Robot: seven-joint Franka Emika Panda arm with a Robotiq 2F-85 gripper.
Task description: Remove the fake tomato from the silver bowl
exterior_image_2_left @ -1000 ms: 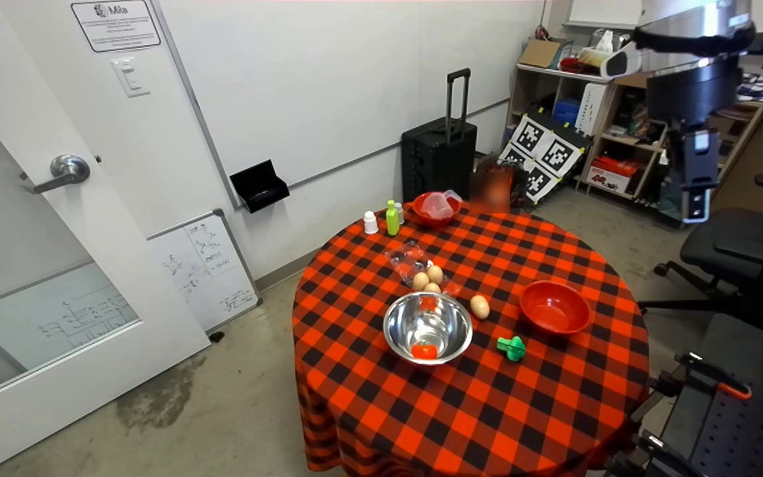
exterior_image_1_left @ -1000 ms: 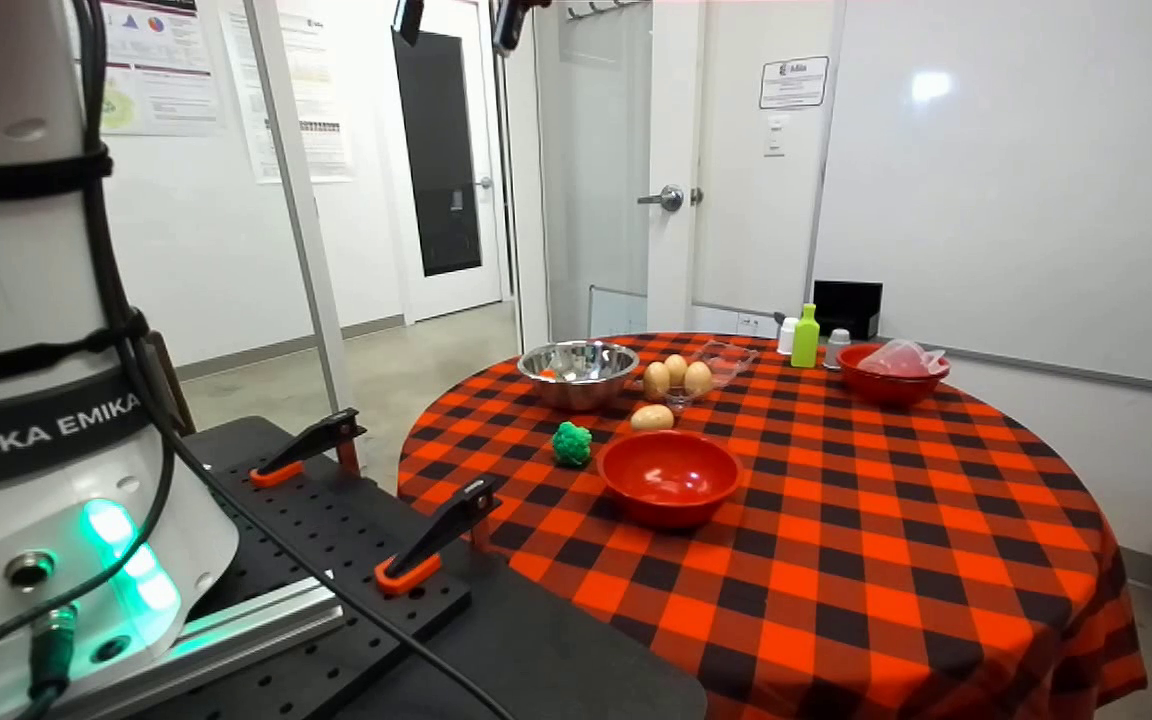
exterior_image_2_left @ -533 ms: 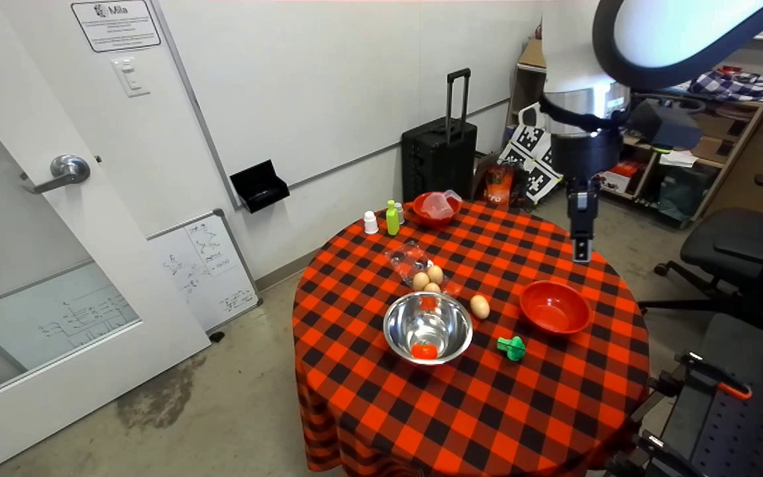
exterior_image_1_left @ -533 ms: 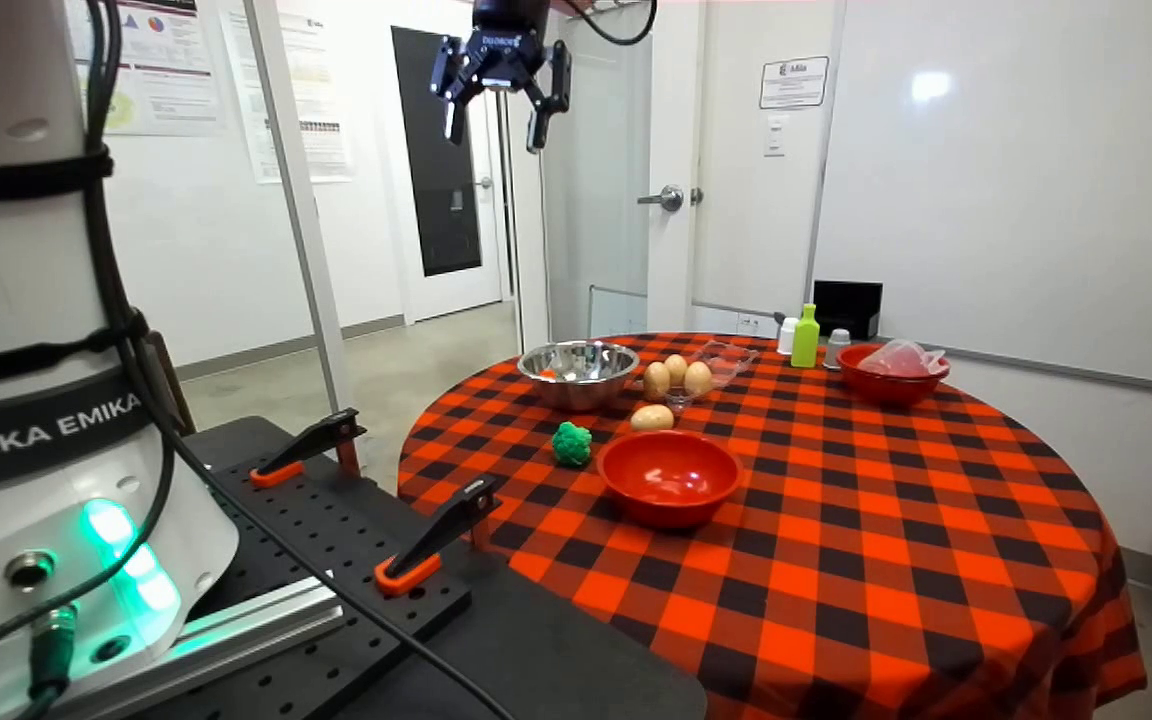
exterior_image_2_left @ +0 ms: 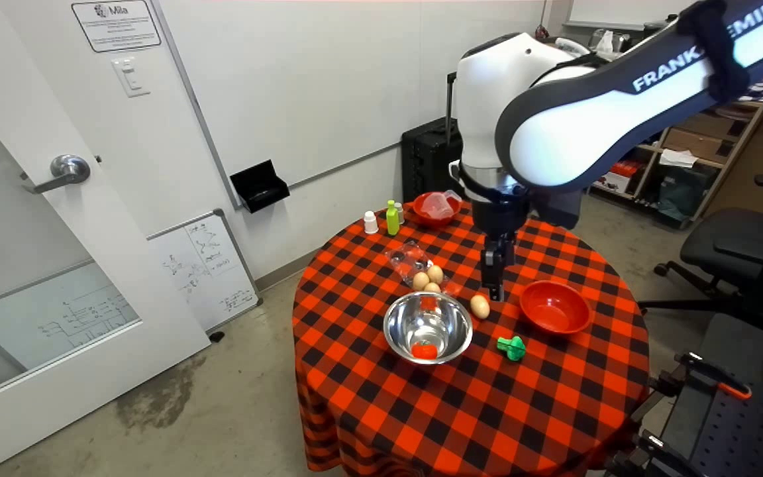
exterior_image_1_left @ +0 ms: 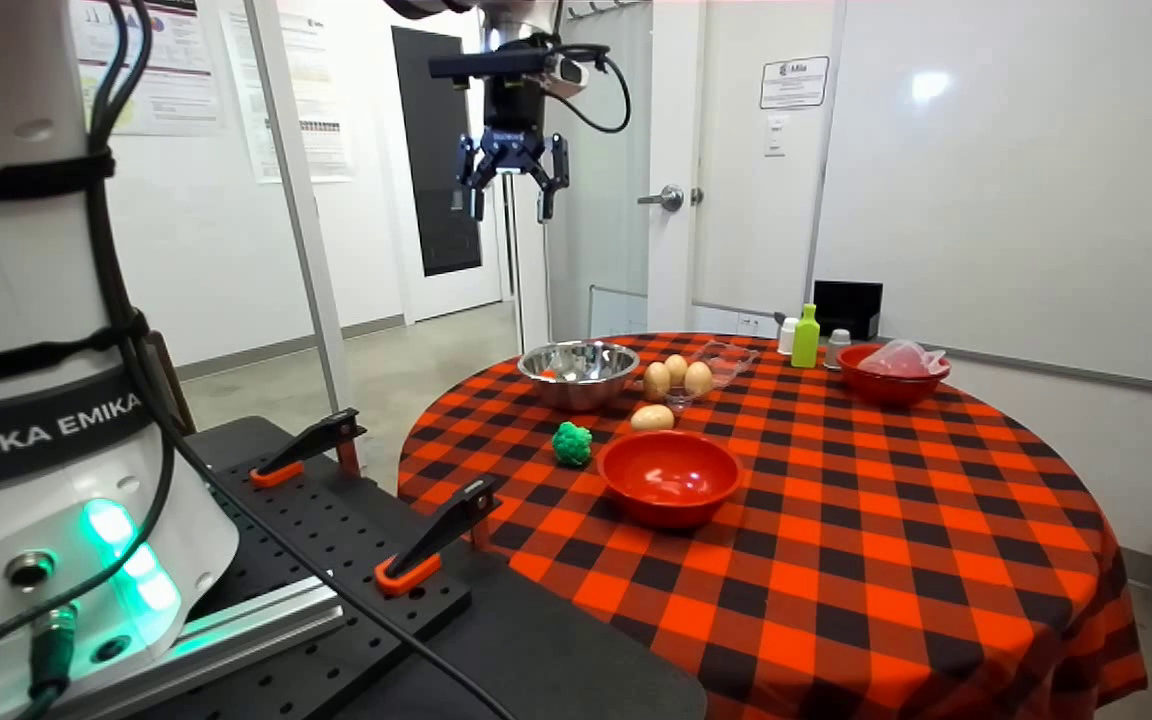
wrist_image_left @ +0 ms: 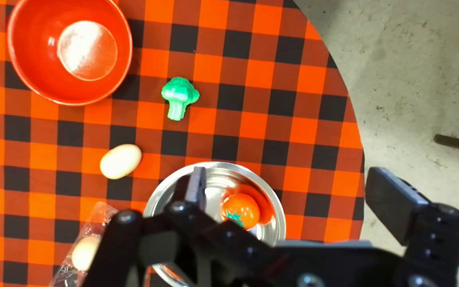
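The fake tomato is a round orange-red toy with green leaves. It lies inside the silver bowl, against its side. An exterior view shows the tomato at the near wall of the shiny bowl; another shows only a sliver of it over the bowl's rim. My gripper is open and empty, pointing down high above the table. In an exterior view the gripper is to the bowl's right. In the wrist view the open fingers lie partly over the bowl, the tomato nearer the left finger.
A green broccoli toy, a loose egg and a red bowl lie near the silver bowl. Several eggs sit by a clear carton. Farther off stand a green bottle, white containers and another red bowl.
My gripper has come down from above and moved toward the silver bowl, leftward in an exterior view. It stays open. The tomato, bowls and other objects have not moved.
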